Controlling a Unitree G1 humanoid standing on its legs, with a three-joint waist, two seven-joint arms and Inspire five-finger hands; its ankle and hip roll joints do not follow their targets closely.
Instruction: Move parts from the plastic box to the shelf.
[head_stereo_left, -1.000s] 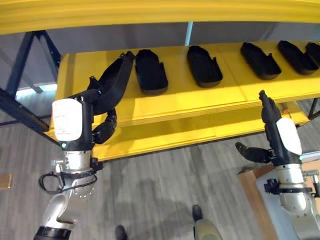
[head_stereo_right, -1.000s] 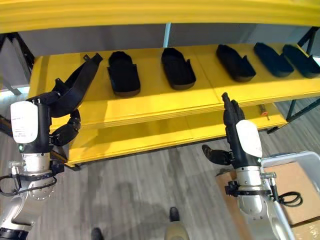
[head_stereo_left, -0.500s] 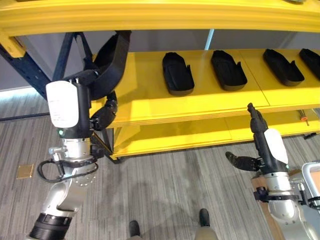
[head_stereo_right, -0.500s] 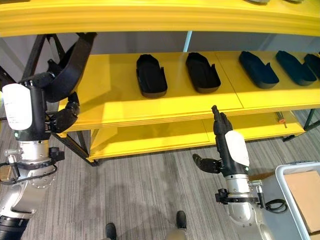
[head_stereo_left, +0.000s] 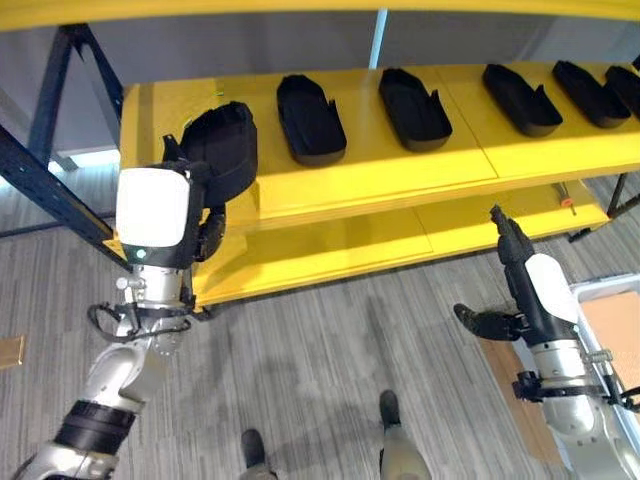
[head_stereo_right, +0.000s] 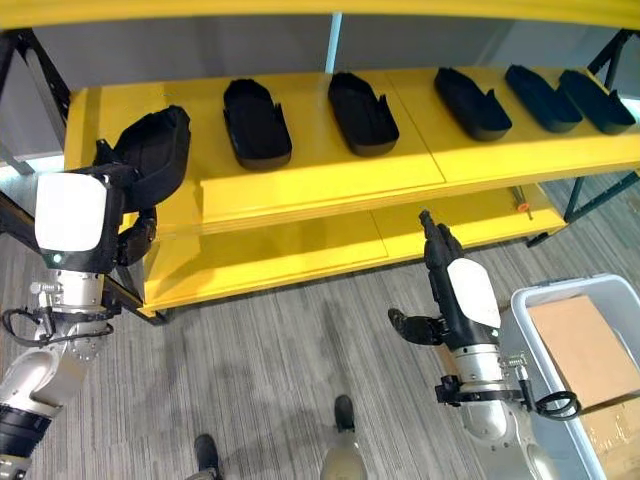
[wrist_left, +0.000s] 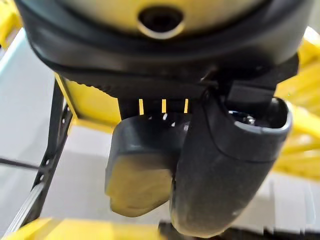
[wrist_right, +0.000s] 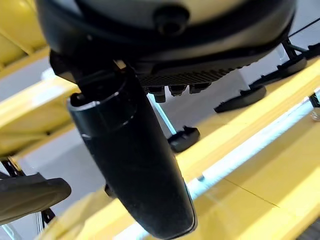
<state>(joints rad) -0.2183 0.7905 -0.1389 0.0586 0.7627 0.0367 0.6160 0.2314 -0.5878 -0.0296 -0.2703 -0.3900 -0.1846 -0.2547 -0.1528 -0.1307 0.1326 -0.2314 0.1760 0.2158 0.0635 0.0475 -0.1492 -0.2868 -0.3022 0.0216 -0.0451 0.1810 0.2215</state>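
Leftmost, at the shelf's near-left corner: left hand raised, fingers curled round a black part held tilted, open side up, over the shelf's left end, apparently just above the board or touching it, cannot tell which. Seen from the left wrist: thumb wrapped beside the part's dark bulk, yellow boards behind. Next along the same board, lying flat and apart in a row: a second part, a third, a fourth, a fifth, with one more at the far right end. Below, a lower yellow board with a small orange-tipped tool near its right end. Further right, in front of the shelf and clear of it: right hand level over the floor, fingers straight and pointing forward to the shelf, thumb stuck out sideways, holding nothing. Rightmost, beside that arm: grey plastic box with a brown cardboard sheet lying in it.
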